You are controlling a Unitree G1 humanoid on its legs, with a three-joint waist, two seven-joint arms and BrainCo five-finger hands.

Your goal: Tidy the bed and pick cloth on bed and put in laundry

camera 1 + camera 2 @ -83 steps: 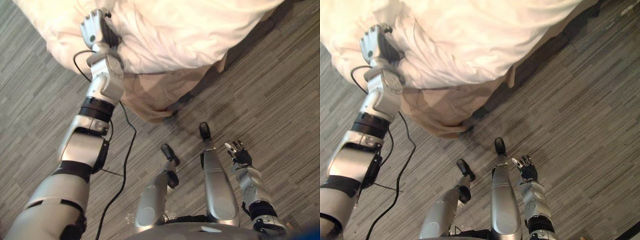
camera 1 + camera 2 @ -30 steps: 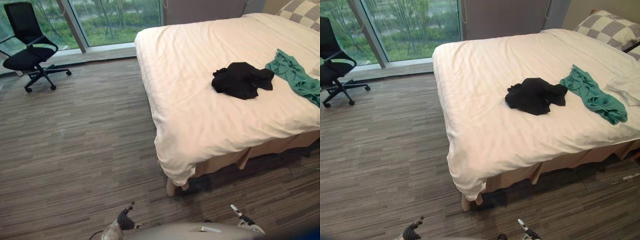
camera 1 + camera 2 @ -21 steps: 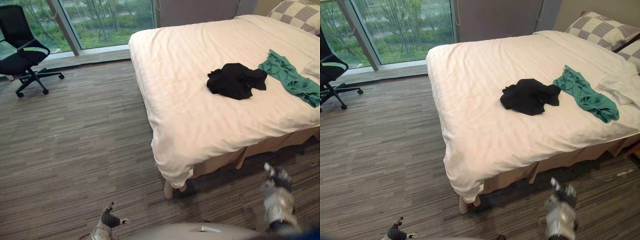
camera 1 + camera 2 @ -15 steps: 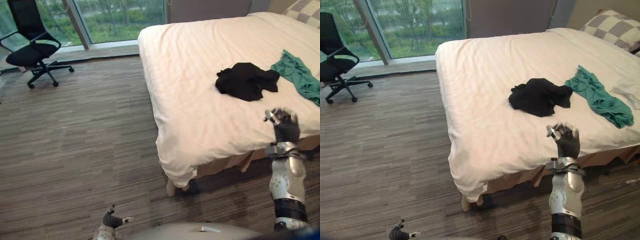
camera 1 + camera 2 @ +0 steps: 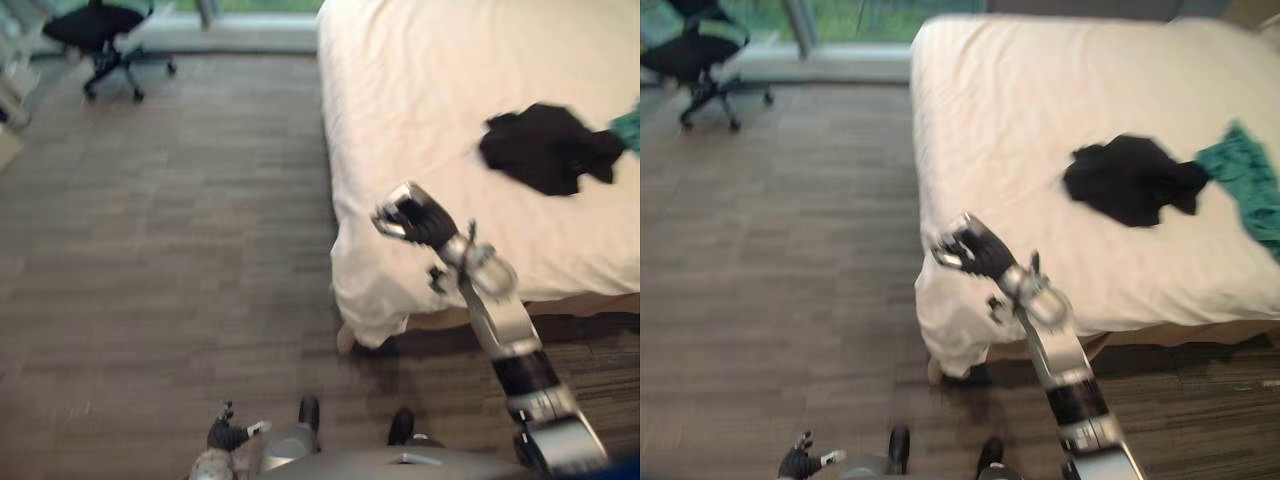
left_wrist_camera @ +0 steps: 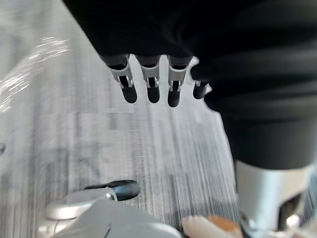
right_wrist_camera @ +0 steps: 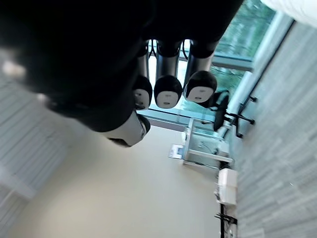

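A black cloth (image 5: 545, 148) lies crumpled on the white bed (image 5: 420, 120), with a teal cloth (image 5: 1245, 185) just to its right. My right hand (image 5: 415, 218) is raised over the bed's near left corner, well short of the black cloth. Its fingers (image 7: 167, 91) are curled in with nothing in them. My left hand (image 5: 228, 435) hangs low by the floor at the lower left. The left hand's fingers (image 6: 148, 84) are straight and empty.
A black office chair (image 5: 100, 30) stands at the far left near the window. Striped grey carpet (image 5: 180, 250) spreads left of the bed. The white sheet bunches and hangs down at the bed's near corner (image 5: 375, 315).
My right arm rose from beside the bed and swung left over its near corner, and its fingers curled shut. The camera tipped upward, then partly back down. The left hand came down off the bed.
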